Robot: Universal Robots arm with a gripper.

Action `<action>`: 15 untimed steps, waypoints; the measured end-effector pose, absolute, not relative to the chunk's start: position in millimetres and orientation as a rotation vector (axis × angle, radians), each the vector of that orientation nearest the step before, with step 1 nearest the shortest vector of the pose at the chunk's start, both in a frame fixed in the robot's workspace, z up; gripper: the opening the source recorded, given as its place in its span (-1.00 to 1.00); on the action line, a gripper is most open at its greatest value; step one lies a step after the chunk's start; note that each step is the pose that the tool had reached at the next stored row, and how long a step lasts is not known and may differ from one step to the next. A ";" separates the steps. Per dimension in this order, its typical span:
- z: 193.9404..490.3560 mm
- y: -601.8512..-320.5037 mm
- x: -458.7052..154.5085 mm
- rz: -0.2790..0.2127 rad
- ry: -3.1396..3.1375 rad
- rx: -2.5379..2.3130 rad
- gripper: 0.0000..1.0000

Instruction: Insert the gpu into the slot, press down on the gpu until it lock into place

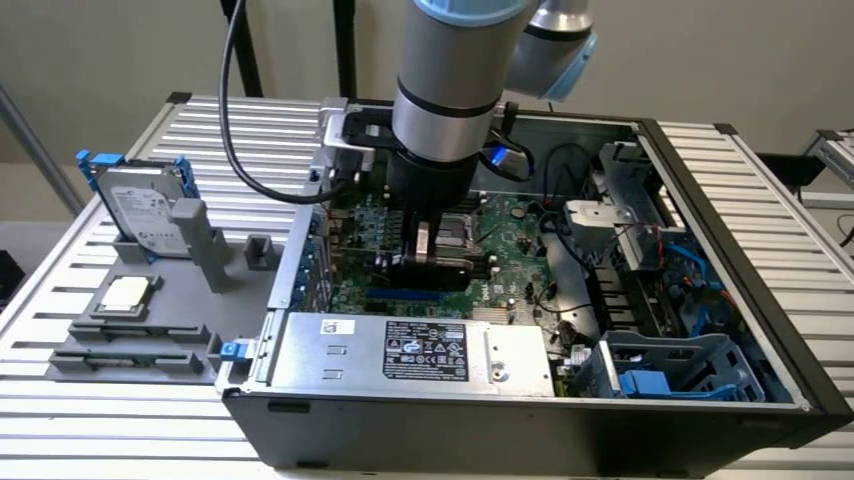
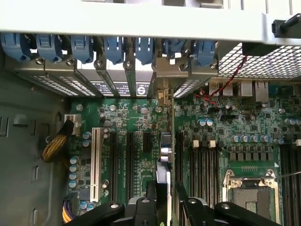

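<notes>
One GPU (image 2: 173, 136) clenched in the tool (image 2: 170, 188), upright over the board (image 2: 121, 110). Insertion step looks in hand; next move needs slot alignment, then straight downward pressure.

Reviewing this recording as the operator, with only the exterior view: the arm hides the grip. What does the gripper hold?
Observer: In the wrist view, the gripper holds the gpu edge-on between its fingers.
Operator: What's at the gpu's bracket end?
Observer: A row of blue clips on the case's edge.
Operator: Any pale slot on the motherboard?
Observer: Yes, a long white one, apart from the gpu, with a sleeved cable nearby.
</notes>
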State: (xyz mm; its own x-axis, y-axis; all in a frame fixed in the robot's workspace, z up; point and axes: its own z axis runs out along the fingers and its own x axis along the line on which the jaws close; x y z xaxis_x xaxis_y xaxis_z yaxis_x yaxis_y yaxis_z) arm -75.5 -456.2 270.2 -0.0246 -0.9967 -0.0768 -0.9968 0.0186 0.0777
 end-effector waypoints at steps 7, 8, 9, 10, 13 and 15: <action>268.6 -456.2 -76.5 0.172 2.270 -2.162 -0.48; 268.4 -456.2 -76.8 0.171 2.272 -2.160 -0.48; 268.0 -456.2 -77.0 0.171 2.273 -2.159 -0.48; 267.7 -456.1 -77.0 0.170 2.274 -2.160 -0.48; 267.1 -456.2 -77.1 0.166 2.276 -2.162 -0.48; 266.7 -456.2 -77.0 0.164 2.274 -2.165 -0.48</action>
